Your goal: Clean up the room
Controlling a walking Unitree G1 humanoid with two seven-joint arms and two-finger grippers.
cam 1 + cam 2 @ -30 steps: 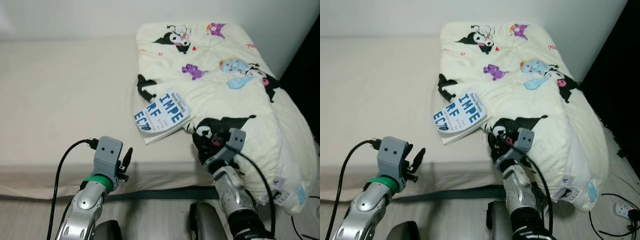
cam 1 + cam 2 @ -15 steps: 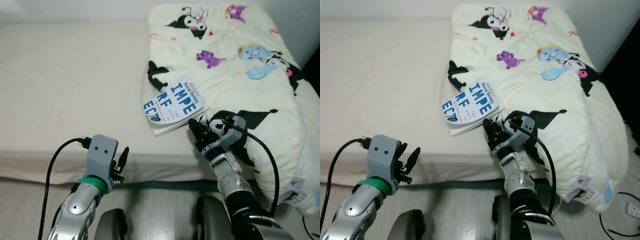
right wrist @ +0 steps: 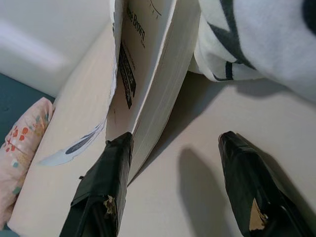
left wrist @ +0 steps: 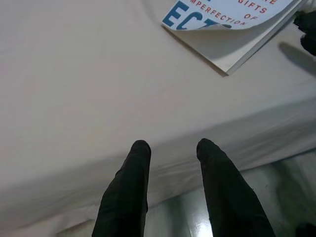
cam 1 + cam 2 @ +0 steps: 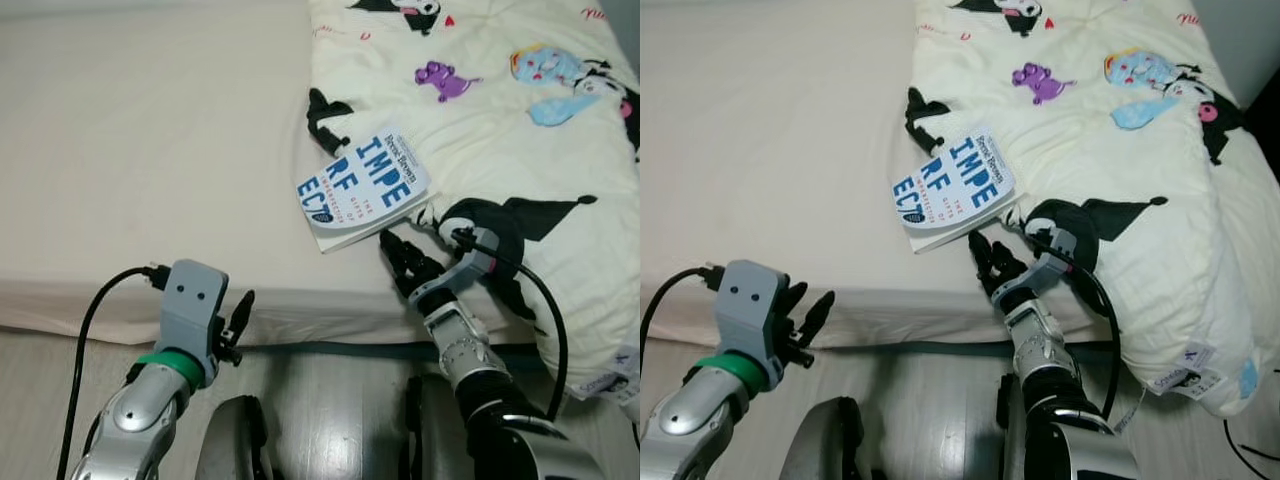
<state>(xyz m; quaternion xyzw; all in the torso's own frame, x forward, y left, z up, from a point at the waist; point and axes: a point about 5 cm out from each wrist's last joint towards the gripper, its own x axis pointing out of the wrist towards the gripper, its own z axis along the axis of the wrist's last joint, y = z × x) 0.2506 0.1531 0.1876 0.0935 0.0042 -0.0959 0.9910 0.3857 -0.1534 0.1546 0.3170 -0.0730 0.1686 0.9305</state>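
Right gripper (image 5: 397, 255) at the book (image 5: 362, 192), centre frame
Fingers spread wide, gripping nothing; left gripper (image 5: 238, 322), lower left, slightly parted, empty

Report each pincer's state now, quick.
Left pincer: open, holding nothing, at the bed's edge.
Right pincer: open, holding nothing, at the book's lower edge.

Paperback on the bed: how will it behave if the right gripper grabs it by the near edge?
Likely floppy: the paperback has a thin cover already curling up at one corner. It looks light for its size, so the open right gripper may push it along the bed sheet before closing. The pages may fan if only the cover is pinched.
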